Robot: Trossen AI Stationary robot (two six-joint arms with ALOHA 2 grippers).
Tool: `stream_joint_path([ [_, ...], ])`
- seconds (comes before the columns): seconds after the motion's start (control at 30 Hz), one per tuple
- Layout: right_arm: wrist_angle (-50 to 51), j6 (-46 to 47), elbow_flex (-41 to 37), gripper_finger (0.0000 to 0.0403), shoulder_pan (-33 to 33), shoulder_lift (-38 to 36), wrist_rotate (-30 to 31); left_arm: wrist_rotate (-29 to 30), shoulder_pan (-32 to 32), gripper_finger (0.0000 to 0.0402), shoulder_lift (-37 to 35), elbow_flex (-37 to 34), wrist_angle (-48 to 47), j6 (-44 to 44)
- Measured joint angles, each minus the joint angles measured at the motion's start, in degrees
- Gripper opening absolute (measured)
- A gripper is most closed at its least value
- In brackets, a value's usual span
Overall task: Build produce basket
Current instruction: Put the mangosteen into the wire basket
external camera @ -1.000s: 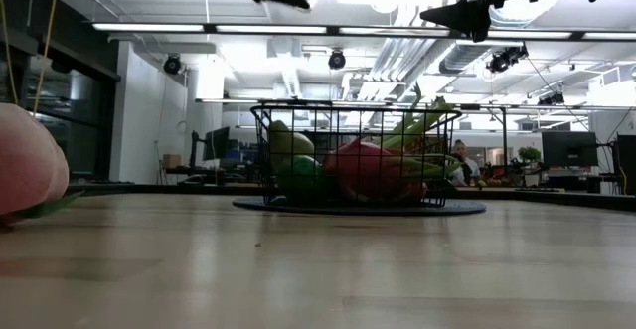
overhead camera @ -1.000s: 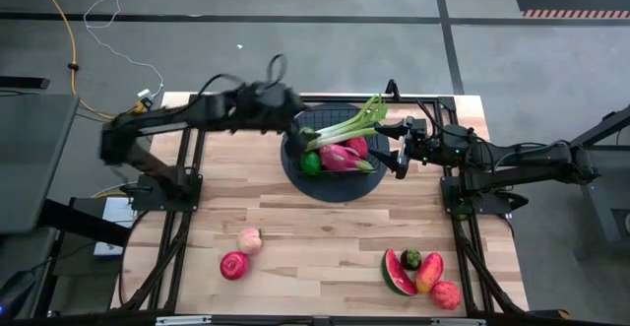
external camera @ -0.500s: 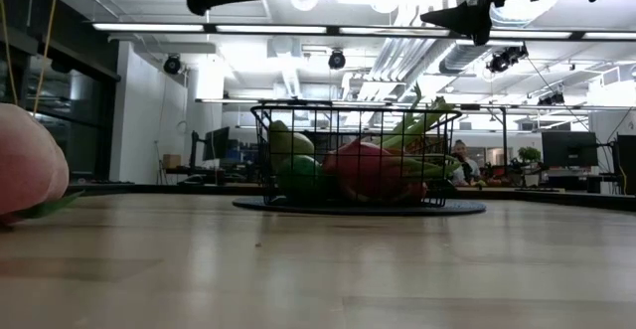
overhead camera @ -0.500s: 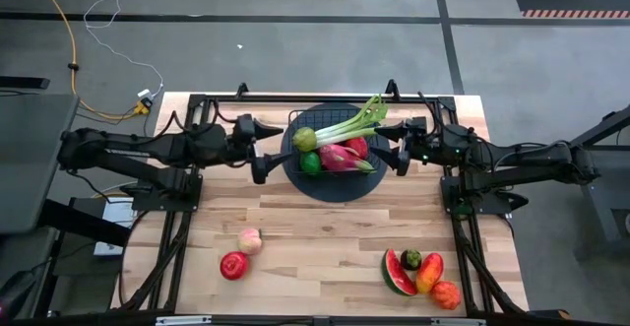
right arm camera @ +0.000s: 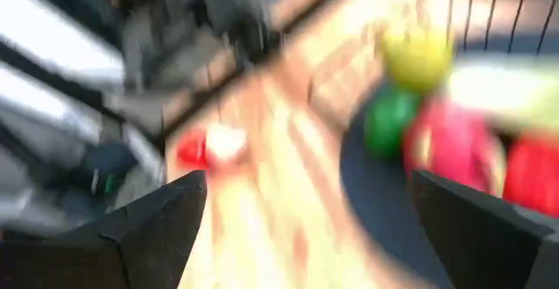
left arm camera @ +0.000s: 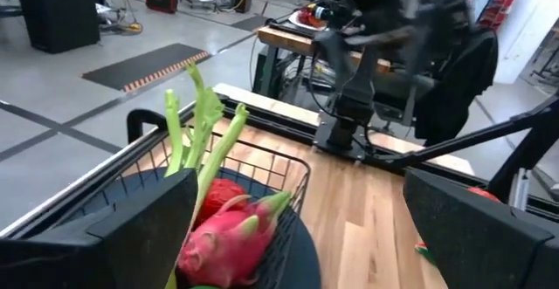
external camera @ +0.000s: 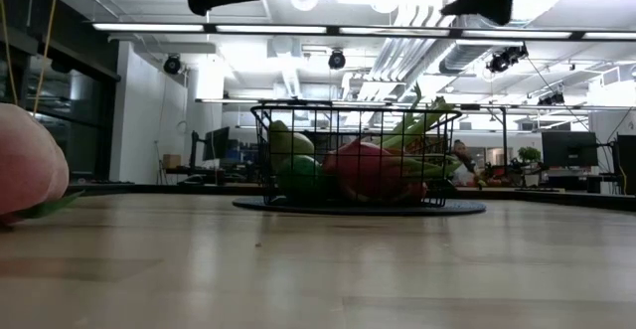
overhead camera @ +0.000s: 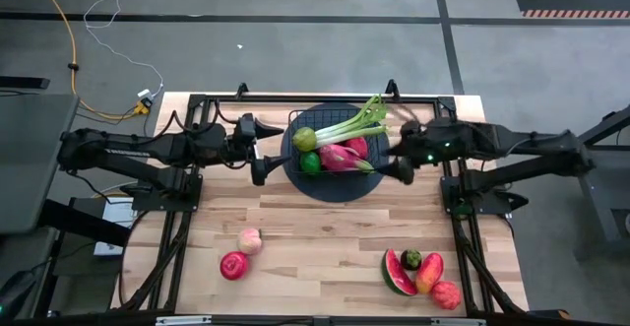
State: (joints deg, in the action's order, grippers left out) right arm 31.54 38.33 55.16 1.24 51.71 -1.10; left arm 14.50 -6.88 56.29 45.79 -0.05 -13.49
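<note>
No readable text, label, brand or number shows in any view.

mat point(overhead camera: 295, 180): dark, round, lay on the table
table point(overhead camera: 315, 237): pale wood planks
cable point(overhead camera: 59, 31): yellow, trailed across the grey floor

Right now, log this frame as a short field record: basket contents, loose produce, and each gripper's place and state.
basket: on dark round mat
in basket: leafy stalk, dragon fruit, green pepper, yellow-green fruit
loose left: peach, red apple
loose right: watermelon slice, mango
left gripper: open, empty, left of basket
right gripper: open, empty, right of basket
</note>
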Motion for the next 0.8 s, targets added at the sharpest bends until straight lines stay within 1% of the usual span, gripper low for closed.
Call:
stream_joint_path([
  [0.07, 9.60, 4.84, 4.27, 0.0385, -2.82, 3.05, -2.76, 0.00, -0.28, 0.0392, 0.02, -0.01, -0.05, 0.04],
  [0.13, 16.57, 10.27, 6.80, 0.0385, -6.72, 6.10, -4.50, 0.04, -0.43, 0.0392, 0.02, -0.01, -0.08, 0.19],
  [0.27, 22.92, 22.39, 8.15, 0.0385, -16.46, 10.96, -7.65, 0.04, -1.11, 0.0392, 0.02, -0.01, -0.11, 0.18],
  [0.33, 24.06, 30.09, 7.72, 0.0385, -21.83, 13.25, -9.46, 0.04, -1.49, 0.0392, 0.02, 0.01, -0.12, 0.19],
  [0.43, 24.49, 41.56, 7.01, 0.0385, -29.59, 16.71, -9.90, 0.04, -2.09, 0.0392, 0.02, 0.01, -0.12, 0.19],
  [0.57, 24.66, 55.58, 5.85, 0.0385, -36.90, 21.74, -9.83, 0.03, -2.18, 0.0392, 0.04, 0.01, -0.14, 0.36],
  [0.67, 25.82, 62.52, 5.76, 0.0385, -39.85, 25.98, -9.66, -0.23, -2.16, 0.0392, 0.04, 0.01, -0.14, 1.68],
  [0.8, 26.22, 65.83, 5.76, 0.0385, -40.83, 31.41, -9.51, -1.47, -2.16, 0.0392, 0.07, 0.01, -0.15, 1.72],
])
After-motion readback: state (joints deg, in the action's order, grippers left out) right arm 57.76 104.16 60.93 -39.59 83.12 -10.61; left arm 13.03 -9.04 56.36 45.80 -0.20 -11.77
